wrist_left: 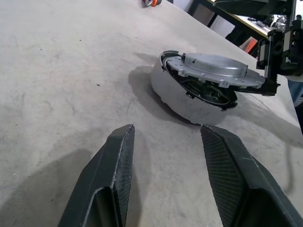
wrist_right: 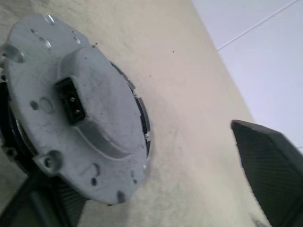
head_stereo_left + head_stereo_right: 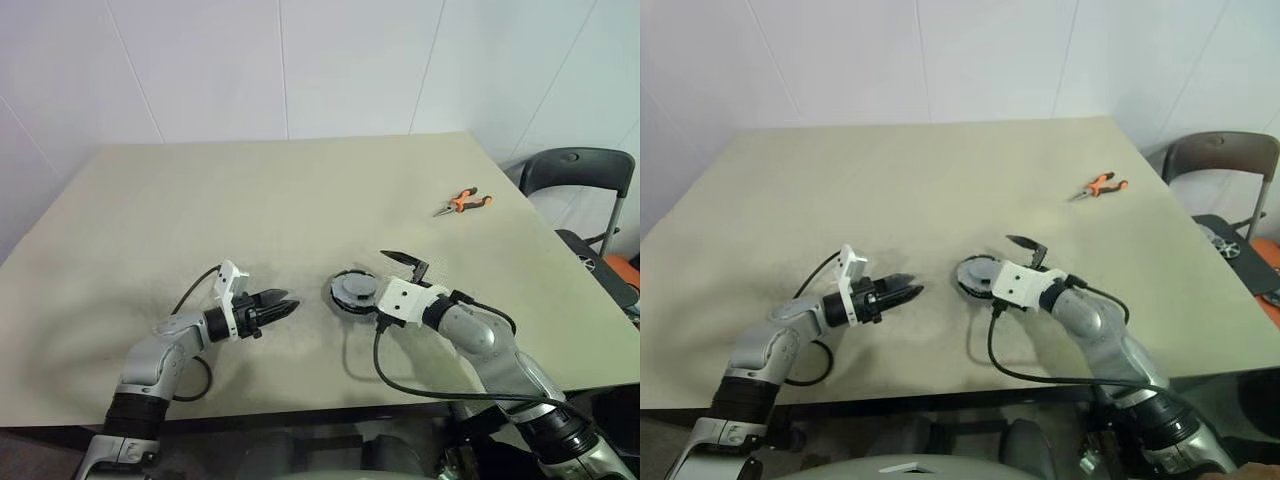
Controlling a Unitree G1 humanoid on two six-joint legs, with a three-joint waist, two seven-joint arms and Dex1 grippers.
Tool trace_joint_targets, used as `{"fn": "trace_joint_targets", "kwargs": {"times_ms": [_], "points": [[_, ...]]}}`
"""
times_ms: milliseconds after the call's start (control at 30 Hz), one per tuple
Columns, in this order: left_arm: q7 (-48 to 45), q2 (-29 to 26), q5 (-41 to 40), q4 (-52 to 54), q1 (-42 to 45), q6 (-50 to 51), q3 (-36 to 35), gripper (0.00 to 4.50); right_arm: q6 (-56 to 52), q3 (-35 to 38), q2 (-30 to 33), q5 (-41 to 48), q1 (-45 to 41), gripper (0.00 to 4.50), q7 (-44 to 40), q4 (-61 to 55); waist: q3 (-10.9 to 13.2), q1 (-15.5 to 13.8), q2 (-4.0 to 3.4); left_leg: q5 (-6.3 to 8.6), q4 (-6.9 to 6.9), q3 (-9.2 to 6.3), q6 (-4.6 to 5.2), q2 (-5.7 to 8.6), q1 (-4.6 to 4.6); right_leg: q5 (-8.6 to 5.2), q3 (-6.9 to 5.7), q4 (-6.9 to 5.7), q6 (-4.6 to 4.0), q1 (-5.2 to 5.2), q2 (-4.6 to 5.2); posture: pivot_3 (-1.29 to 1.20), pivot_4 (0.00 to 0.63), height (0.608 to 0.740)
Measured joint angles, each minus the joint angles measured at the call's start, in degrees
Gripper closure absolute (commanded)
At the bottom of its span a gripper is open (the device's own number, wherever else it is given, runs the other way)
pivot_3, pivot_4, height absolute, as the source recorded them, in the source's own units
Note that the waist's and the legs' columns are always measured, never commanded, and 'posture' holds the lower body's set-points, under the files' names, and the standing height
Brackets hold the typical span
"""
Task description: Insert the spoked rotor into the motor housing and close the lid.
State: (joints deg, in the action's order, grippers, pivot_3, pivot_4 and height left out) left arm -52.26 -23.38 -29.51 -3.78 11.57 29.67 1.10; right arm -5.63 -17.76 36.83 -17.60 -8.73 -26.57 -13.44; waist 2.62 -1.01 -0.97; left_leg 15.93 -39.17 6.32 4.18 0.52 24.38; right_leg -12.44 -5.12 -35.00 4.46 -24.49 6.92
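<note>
- Motor housing (image 3: pixel 352 296) lies flat on the table (image 3: pixel 300 200), near-centre, its round face upward.
- Lid (image 1: pixel 215 66) sits on top of the housing, tilted, one edge raised, not seated flush.
- Orange-handled pliers (image 3: pixel 461 202) lie far right, well apart; a chair (image 3: pixel 578 175) stands beyond the table's right edge.
- Right gripper (image 3: pixel 385 275) is released, fingers spread wide, just beside the housing's right side, one finger above it.
- Left gripper (image 3: pixel 278 306) is left of the housing, pointing toward it, fingers (image 1: pixel 113 175) part-spread, grasping nothing.

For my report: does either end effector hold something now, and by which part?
Nothing is held. Both the left end effector and right end effector are open.
</note>
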Motion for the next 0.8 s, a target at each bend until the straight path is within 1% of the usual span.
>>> {"fn": "trace_joint_targets", "kwargs": {"times_ms": [133, 167, 267, 467, 633, 800], "points": [[0.0, 0.0, 0.2, -0.1, 0.2, 0.0, 0.0, 2.14, -0.8, 1.2, 6.6, 5.4, 2.2, 0.02, -11.1, -3.7, -0.1, -0.4, -0.03, 0.08, -0.03, 0.0, 0.15, 0.06, -0.07, 0.0, 0.0, 0.07, 0.0, 0.06, 0.07, 0.0, 0.0, 0.74], [0.0, 0.1, 0.2, -0.1, 0.3, 0.0, 0.1, 2.14, -2.6, 1.9, 8.1, 8.4, 3.2, 0.02, -15.1, -5.3, -0.1, -0.8, -0.01, 0.09, -0.03, 0.0, 0.17, 0.06, -0.1, 0.0, 0.0, 0.09, 0.0, 0.05, 0.1, 0.0, 0.0, 0.74], [-0.1, 0.0, 0.3, -0.3, 0.4, 0.0, 0.1, 2.14, -8.9, 3.5, 9.3, 13.8, 4.4, 0.02, -22.0, -5.9, -0.1, -1.4, -0.06, 0.1, -0.04, -0.01, 0.18, 0.05, -0.12, 0.0, 0.0, 0.1, 0.0, 0.03, 0.15, 0.0, 0.0, 0.74], [0.0, 0.2, 0.4, -0.4, 0.5, 0.0, 0.2, 2.14, -9.8, 3.0, 8.9, 15.1, 0.5, 0.02, -25.6, -2.3, -0.1, -1.3, -0.11, 0.09, -0.04, -0.01, 0.14, 0.01, -0.15, 0.0, 0.0, 0.04, 0.0, -0.01, 0.14, 0.0, 0.0, 0.74], [0.4, 0.4, 0.4, -0.1, 0.4, 0.0, 0.2, 2.14, -10.9, 3.0, 6.5, 15.0, 0.0, 0.02, -25.1, -1.5, -0.1, -1.1, -0.09, 0.07, -0.05, -0.01, 0.11, -0.01, -0.18, 0.01, 0.0, 0.01, 0.0, 0.0, 0.16, 0.0, 0.0, 0.74], [1.1, 0.4, 0.4, 0.8, -0.3, 0.2, 0.1, 2.14, -11.9, 3.2, 5.5, 14.7, 0.9, 0.02, -23.8, -2.3, -0.1, -1.1, -0.08, 0.05, -0.05, -0.01, 0.06, -0.09, -0.25, 0.01, 0.0, -0.03, 0.0, 0.01, 0.1, 0.0, 0.0, 0.74]]}}
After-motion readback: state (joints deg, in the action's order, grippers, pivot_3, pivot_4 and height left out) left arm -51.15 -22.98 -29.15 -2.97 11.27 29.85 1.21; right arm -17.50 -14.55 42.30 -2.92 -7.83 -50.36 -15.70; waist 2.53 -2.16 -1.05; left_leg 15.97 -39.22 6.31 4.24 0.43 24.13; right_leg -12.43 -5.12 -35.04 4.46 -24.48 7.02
